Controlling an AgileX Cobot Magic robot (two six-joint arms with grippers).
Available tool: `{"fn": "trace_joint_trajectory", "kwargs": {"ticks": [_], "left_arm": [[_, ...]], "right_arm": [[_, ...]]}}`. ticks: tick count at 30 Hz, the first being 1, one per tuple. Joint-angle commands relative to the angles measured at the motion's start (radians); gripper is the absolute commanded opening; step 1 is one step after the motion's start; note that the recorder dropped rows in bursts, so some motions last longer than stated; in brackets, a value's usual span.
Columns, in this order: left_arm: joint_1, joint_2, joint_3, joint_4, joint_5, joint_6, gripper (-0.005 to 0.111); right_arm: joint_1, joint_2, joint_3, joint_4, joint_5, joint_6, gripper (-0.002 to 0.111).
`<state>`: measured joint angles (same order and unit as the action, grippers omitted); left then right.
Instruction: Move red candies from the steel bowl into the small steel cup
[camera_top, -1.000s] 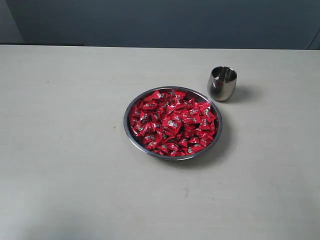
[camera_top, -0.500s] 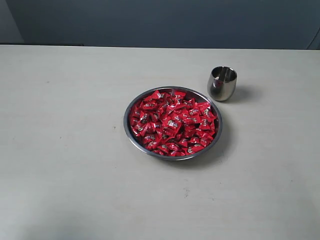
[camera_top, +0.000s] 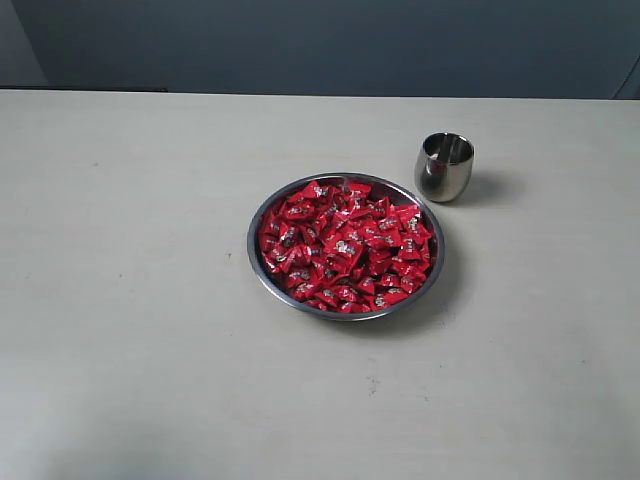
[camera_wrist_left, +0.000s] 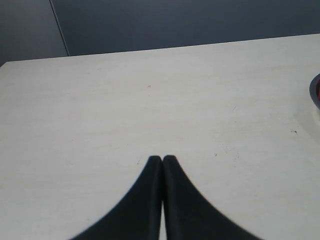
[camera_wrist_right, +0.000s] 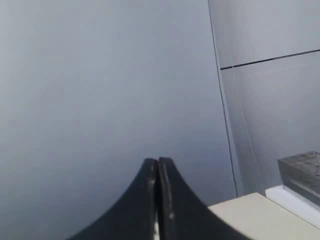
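Observation:
The steel bowl (camera_top: 253, 258) sits mid-table in the exterior view, heaped with red candies (camera_top: 343, 245). The small steel cup (camera_top: 444, 167) stands upright just behind and to the right of the bowl, apart from it. Neither arm appears in the exterior view. In the left wrist view my left gripper (camera_wrist_left: 162, 159) is shut with nothing between its black fingers, over bare table, and a sliver of the bowl's rim (camera_wrist_left: 315, 92) shows at the frame's edge. My right gripper (camera_wrist_right: 158, 161) is shut and empty, pointing at a grey wall.
The pale table (camera_top: 130, 250) runs back to a dark wall (camera_top: 320, 45). In the right wrist view a table corner (camera_wrist_right: 260, 215) and a grey block (camera_wrist_right: 301, 172) lie beyond the fingers, beside wall panels.

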<state>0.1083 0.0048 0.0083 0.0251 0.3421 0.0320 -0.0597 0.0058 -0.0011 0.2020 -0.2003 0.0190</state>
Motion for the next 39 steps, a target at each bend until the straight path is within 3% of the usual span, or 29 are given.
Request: {"fn": "trace_joint_trajectory", "kwargs": {"ticks": [1, 12, 18, 24, 31, 39], "left_arm": [[0.000, -0.005, -0.008, 0.002, -0.008, -0.003, 0.000], [0.000, -0.005, -0.008, 0.002, -0.008, -0.003, 0.000], [0.000, -0.005, -0.008, 0.002, -0.008, -0.003, 0.000], [0.000, -0.005, -0.008, 0.002, -0.008, -0.003, 0.000], [0.000, -0.005, -0.008, 0.002, -0.008, -0.003, 0.000], [0.000, -0.005, -0.008, 0.002, -0.008, -0.003, 0.000]], "right_arm": [[0.003, -0.006, 0.001, 0.085, -0.112, 0.006, -0.001], [0.003, -0.006, 0.001, 0.143, -0.146, 0.092, -0.001], [0.003, 0.000, -0.130, 0.041, 0.009, 0.086, -0.001], [0.003, 0.168, -0.286, -0.112, 0.045, 0.086, -0.001], [0.014, 0.425, -0.424, -0.132, 0.113, 0.086, -0.001], [0.191, 0.752, -0.580, -0.279, 0.139, 0.086, -0.001]]}}
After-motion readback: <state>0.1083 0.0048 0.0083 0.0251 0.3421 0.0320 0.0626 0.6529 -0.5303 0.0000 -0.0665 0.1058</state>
